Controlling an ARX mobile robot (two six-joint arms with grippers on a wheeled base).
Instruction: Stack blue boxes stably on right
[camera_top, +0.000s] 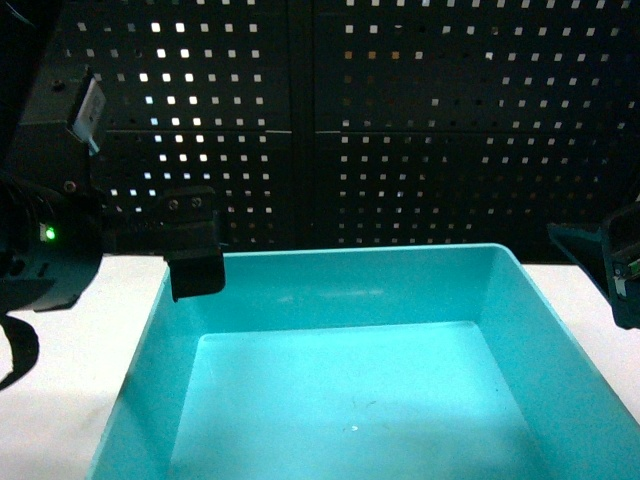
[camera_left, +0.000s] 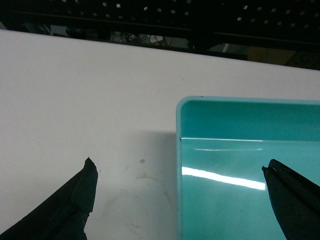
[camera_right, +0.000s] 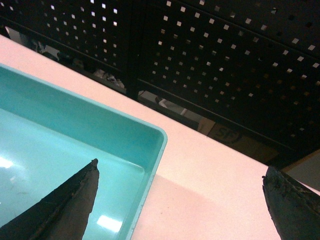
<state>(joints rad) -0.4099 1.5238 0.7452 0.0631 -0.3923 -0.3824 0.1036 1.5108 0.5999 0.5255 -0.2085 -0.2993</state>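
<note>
A workshop or lab: dark perforated pegboard wall (camera_top: 400, 120) behind a plain white table (camera_left: 75, 100).

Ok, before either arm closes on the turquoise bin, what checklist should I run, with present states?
1. Left end effector open and straddling the turquoise bin left wall: ok.
2. Right end effector open and straddling the right wall near its far corner: ok.
3. Bin empty inside: ok.
4. Bin resting flat on the white table: ok as far as visible.
5. Second blue box, the stacking target, in sight: not ok, no view shows it.
6. Fingers low enough to grip the rim: cannot tell.
</note>
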